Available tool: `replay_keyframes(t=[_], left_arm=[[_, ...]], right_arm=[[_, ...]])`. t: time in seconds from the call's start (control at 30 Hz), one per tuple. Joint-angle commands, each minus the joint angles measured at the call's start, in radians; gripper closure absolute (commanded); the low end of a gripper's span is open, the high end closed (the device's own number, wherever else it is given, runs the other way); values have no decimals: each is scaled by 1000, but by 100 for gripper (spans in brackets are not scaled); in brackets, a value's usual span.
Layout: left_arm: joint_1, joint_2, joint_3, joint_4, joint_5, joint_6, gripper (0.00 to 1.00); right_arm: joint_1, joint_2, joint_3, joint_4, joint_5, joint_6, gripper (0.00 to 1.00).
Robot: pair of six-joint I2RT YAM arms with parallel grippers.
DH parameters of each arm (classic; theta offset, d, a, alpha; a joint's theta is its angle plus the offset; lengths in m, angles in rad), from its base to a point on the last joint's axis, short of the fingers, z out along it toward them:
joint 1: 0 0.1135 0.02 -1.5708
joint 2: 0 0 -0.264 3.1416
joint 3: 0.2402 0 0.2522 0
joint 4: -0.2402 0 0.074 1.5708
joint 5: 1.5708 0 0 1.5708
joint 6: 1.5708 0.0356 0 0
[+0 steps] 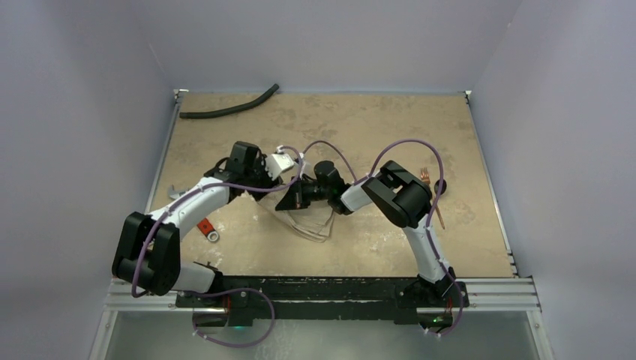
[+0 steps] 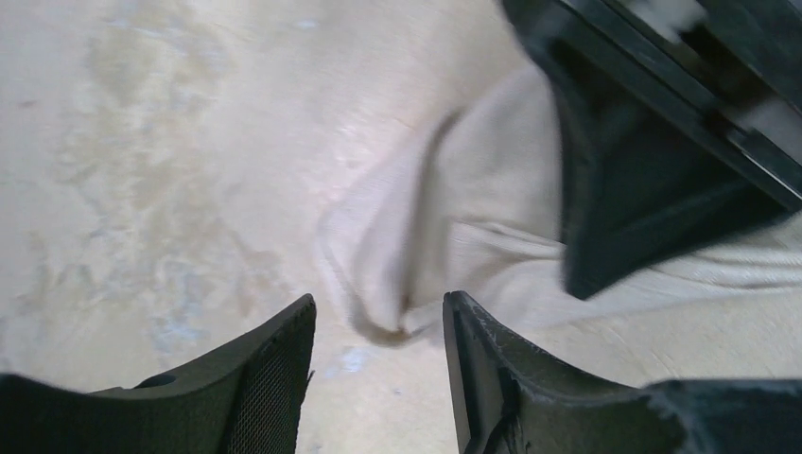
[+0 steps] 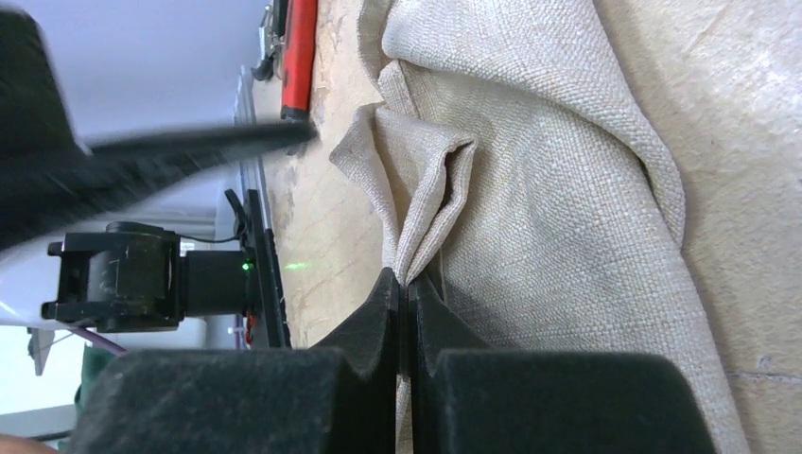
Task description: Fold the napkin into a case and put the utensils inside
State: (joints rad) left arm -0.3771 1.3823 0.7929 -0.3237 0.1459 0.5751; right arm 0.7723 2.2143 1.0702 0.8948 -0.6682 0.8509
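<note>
The beige napkin (image 1: 311, 222) lies crumpled at mid-table beneath both grippers. My right gripper (image 1: 289, 201) is shut on a raised fold of the napkin (image 3: 549, 189), with the cloth pinched between its fingertips (image 3: 407, 284). My left gripper (image 1: 263, 184) is open just short of a bunched corner of the napkin (image 2: 407, 255). Nothing sits between its fingers (image 2: 473, 331), and bare table shows in the gap. The right gripper's black body (image 2: 653, 142) fills the upper right of the left wrist view. A copper fork (image 1: 427, 178) lies partly hidden behind the right arm.
A long black hose (image 1: 229, 109) lies along the table's far edge at the left. A red-handled tool (image 1: 206, 226) rests near the left arm and also shows in the right wrist view (image 3: 301, 57). The arms' base rail (image 1: 322, 289) runs along the near edge.
</note>
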Motion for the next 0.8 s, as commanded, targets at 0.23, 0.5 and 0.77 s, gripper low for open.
replay_keyframes(t=[0.23, 0.5, 0.77], left_arm=[[55, 87, 139, -53, 147, -50, 50], [44, 126, 125, -41, 120, 4, 50], [6, 144, 101, 11, 92, 16, 57]], right_arm=[[-5, -53, -21, -25, -17, 30, 100], [-8, -61, -11, -38, -31, 41, 100], [-8, -67, -7, -51, -33, 45, 100]])
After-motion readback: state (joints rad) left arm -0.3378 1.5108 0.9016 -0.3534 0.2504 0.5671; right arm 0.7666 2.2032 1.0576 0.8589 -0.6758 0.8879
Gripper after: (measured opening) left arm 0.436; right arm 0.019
